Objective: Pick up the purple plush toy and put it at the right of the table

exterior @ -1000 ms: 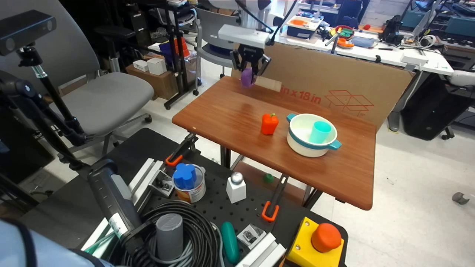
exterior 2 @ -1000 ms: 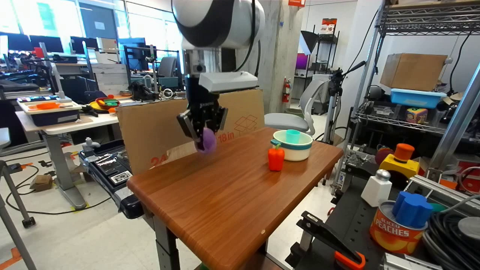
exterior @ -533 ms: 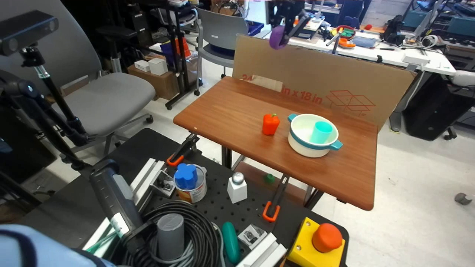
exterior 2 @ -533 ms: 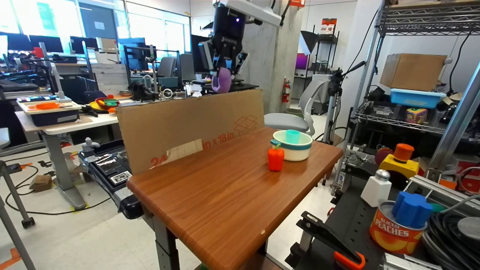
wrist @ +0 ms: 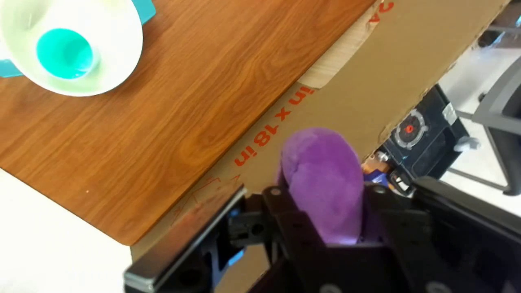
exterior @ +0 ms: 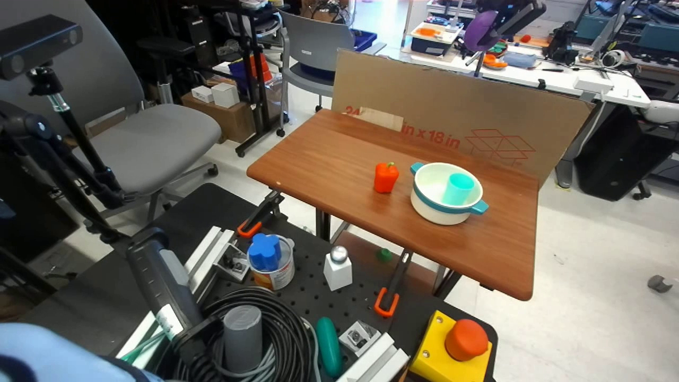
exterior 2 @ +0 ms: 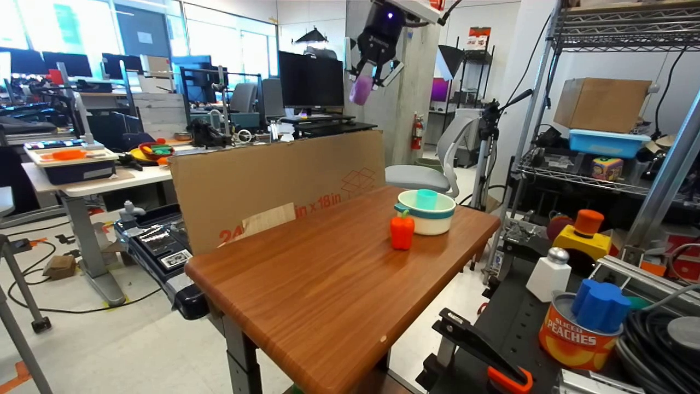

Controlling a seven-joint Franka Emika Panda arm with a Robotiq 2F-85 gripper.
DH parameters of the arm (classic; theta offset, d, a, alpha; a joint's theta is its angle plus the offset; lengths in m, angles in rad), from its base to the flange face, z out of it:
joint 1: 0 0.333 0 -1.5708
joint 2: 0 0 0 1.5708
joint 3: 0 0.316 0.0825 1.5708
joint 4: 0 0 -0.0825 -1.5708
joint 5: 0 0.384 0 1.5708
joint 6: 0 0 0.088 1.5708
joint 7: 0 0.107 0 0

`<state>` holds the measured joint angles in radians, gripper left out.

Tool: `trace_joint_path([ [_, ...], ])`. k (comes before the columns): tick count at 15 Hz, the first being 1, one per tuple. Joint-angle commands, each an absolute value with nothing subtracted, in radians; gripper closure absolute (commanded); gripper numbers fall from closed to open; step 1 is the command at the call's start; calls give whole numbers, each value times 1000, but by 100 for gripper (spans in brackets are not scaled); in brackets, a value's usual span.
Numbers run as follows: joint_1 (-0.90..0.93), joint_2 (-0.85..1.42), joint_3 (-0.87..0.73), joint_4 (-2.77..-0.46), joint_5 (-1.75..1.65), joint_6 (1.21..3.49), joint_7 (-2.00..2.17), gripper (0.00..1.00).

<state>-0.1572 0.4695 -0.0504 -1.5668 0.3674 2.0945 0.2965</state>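
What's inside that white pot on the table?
A turquoise cup is in the pot, visible in all three views. The cup covers the part of the pot beneath it, so I can't tell whether anything lies there.

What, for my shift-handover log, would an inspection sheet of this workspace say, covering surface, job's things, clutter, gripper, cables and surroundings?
Surface: wood-grain table, pale spot near one edge.
Job's things: purple plush toy held up off the table, not yet placed.
Clutter: red bell pepper beside a cream pot; turquoise cup inside the pot.
Gripper: closed on the toy, well above table height.
Cables: black cable coil on the black perforated board.
Surroundings: cardboard panel standing along a long table edge; emergency-stop button on the board's corner.
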Motion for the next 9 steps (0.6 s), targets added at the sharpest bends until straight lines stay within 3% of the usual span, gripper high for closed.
trace_joint_path([
  [1, -174, 571, -78, -1465, 422, 2086, 416, 94],
  [9, -170, 718, -135, -1356, 375, 2076, 611, 94],
])
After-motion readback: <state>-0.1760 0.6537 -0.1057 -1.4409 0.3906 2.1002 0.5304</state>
